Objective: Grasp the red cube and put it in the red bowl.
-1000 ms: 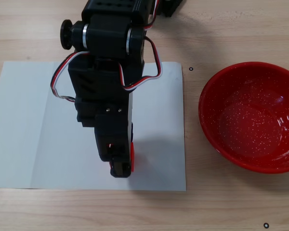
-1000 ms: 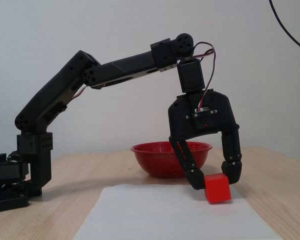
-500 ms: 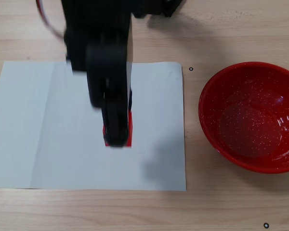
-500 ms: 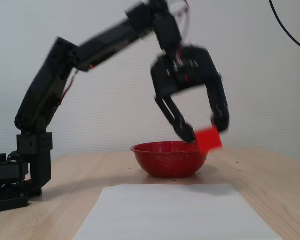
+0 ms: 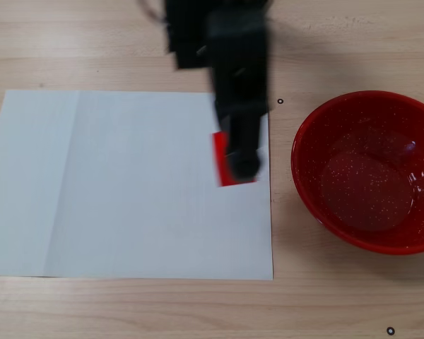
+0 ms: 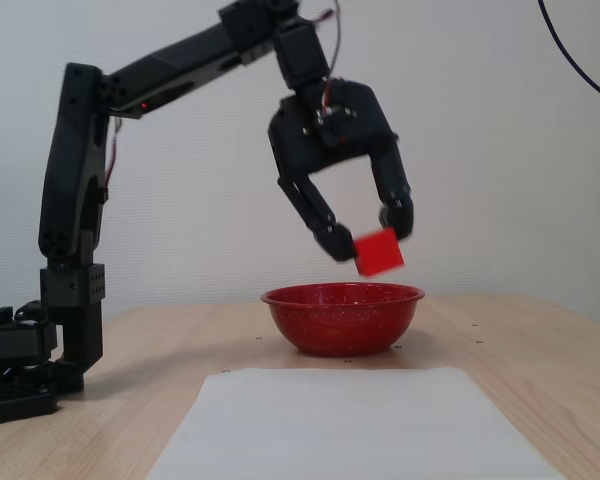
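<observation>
The small red cube [image 6: 379, 252] hangs in the air between the fingertips of my black gripper [image 6: 370, 240], which is shut on it. In a fixed view from the side it is a little above the rim of the glossy red bowl [image 6: 342, 320]. In a fixed view from above, the gripper [image 5: 240, 159] hides most of the cube [image 5: 220, 157]. There the cube is over the right edge of the white paper, left of the empty speckled bowl [image 5: 367, 183] and apart from it.
A white paper sheet [image 5: 127, 183] lies on the wooden table left of the bowl; it also shows in the side view [image 6: 330, 420]. The arm's base [image 6: 40, 350] stands at the left of the side view. Small black marks [image 5: 280, 101] dot the table.
</observation>
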`<control>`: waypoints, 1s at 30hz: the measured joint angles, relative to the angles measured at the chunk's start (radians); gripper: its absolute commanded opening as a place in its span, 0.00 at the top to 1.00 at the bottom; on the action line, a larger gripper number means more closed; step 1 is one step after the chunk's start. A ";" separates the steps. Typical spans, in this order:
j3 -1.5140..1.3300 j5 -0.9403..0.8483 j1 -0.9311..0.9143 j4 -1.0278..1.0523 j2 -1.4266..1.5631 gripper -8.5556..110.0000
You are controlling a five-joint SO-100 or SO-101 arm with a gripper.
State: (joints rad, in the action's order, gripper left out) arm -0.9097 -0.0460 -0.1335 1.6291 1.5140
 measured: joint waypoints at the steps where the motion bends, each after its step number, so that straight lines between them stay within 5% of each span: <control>1: -0.003 0.000 -0.023 -0.003 0.012 0.93; 19: -0.190 -0.023 -0.357 -0.115 0.126 0.92; 30: -0.284 -0.023 -0.437 -0.192 0.123 0.68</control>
State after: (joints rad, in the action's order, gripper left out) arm -1.1934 -0.0690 -0.5706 1.4373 1.6368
